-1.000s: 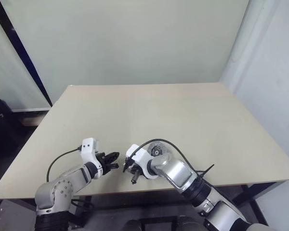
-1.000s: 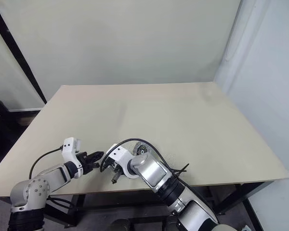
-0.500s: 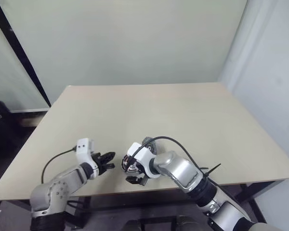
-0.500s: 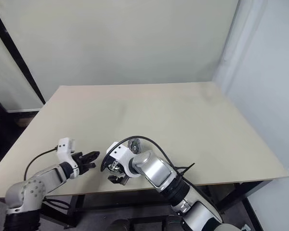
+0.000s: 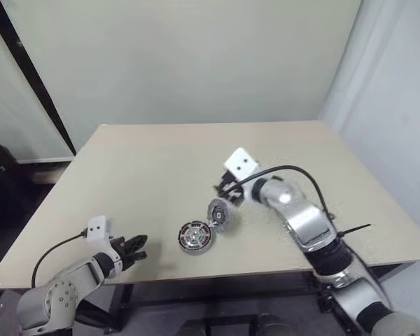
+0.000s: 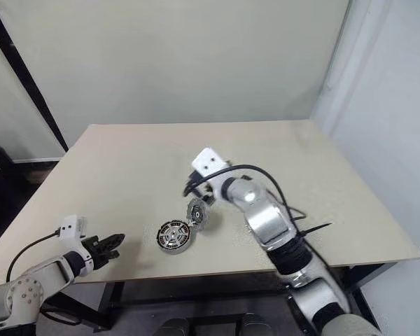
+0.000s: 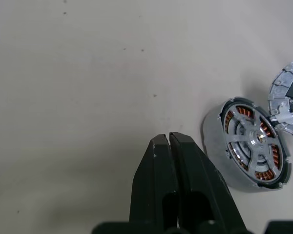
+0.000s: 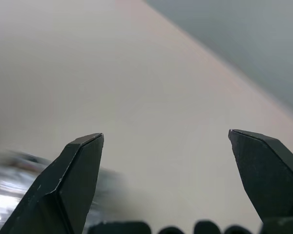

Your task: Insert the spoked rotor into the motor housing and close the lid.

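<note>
The motor housing [image 5: 196, 236] lies flat near the table's front edge, coppery windings showing between silvery spokes [image 7: 254, 142]; the spoked rotor appears to sit inside it. The lid [image 5: 219, 213], speckled grey with a dark centre, stands tilted against the housing's far right side, also seen as the lid [image 7: 289, 95]. My right gripper [image 5: 222, 194] hovers just above and beyond the lid, fingers wide open and holding nothing, shown as the right gripper [image 8: 168, 139]. My left gripper [image 5: 134, 247] is shut and empty, a short way left of the housing, shown as the left gripper [image 7: 162, 138].
The beige table [image 5: 161, 161] stretches wide beyond the parts to a pale wall. Its front edge [image 5: 217, 273] runs close below the housing and my left gripper. A dark slanted pole [image 5: 28, 70] stands off the table at the far left.
My right gripper has opened and swung up and away from the housing, toward the table's middle, uncovering the housing and lid. My left gripper has drawn back to the left, still shut.
</note>
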Robot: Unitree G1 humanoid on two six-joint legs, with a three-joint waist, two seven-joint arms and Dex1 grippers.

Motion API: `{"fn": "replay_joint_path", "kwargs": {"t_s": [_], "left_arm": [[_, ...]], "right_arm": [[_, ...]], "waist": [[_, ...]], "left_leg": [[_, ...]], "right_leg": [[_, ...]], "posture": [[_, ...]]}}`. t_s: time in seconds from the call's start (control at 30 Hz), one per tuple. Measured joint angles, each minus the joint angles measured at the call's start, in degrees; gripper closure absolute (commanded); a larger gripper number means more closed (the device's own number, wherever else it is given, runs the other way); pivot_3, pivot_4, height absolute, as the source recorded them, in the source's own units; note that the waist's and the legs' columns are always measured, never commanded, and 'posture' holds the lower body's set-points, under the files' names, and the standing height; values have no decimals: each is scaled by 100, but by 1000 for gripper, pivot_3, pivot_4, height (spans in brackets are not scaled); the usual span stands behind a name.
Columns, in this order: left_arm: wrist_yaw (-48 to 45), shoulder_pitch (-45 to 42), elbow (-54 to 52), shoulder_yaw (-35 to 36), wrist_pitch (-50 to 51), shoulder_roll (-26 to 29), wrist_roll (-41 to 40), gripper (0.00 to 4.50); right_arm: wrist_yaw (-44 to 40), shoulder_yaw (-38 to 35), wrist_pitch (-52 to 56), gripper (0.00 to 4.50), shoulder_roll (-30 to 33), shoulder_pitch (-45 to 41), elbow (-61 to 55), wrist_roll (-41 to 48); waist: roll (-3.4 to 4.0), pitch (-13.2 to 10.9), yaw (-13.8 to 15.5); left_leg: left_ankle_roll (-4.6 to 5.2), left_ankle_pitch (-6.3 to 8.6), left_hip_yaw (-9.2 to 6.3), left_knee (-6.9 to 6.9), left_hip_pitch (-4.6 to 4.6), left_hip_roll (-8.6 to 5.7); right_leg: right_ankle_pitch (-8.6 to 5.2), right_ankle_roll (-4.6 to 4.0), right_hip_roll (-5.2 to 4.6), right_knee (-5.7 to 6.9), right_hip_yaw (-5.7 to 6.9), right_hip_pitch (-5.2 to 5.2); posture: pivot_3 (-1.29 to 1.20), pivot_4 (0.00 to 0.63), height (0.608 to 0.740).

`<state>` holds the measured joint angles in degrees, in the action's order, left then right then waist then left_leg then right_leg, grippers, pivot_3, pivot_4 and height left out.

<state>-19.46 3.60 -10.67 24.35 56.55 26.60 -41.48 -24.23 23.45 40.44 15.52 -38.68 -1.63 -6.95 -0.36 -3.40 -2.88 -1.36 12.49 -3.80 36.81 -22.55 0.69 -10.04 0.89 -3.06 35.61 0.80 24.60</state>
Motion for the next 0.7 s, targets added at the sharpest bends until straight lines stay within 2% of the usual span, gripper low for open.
{"fn": "replay_joint_path", "kwargs": {"t_s": [0.2, 0.37, 0.53, 0.7], "left_arm": [[4, -108, 0, 2, -33, 0, 0, 4500], [3, -208, -4, -27, -31, 4, 0, 4500], [-51, -232, -40, -121, 59, 42, -2, 4500], [-54, -268, -145, -163, 145, 51, -5, 4500]], "right_arm": [[-227, 298, -721, 31, 199, 141, 920, -299], [-517, 381, -1203, 31, -488, 604, 1449, -40], [-630, 396, -1387, 31, -1215, 718, 1605, 158], [-679, 595, -1606, 31, -1592, 733, 1944, 145]], "waist": [[-2, 1, -26], [-3, 2, -30], [-2, 1, -29], [-1, 0, -3]], "left_leg": [[26, -15, -3, -33, 6, 6], [27, -16, -6, -45, 5, 6], [27, -16, -7, -29, 6, 7], [3, -2, -7, -7, 7, 6]], "right_leg": [[0, 0, 14, 13, -2, 12], [1, 0, 19, 13, -8, 14], [1, 0, 20, 14, -8, 8], [1, 0, 17, 11, -8, -6]], "posture": [[0, 0, 740], [0, 0, 740], [0, 0, 740], [0, 0, 740]]}}
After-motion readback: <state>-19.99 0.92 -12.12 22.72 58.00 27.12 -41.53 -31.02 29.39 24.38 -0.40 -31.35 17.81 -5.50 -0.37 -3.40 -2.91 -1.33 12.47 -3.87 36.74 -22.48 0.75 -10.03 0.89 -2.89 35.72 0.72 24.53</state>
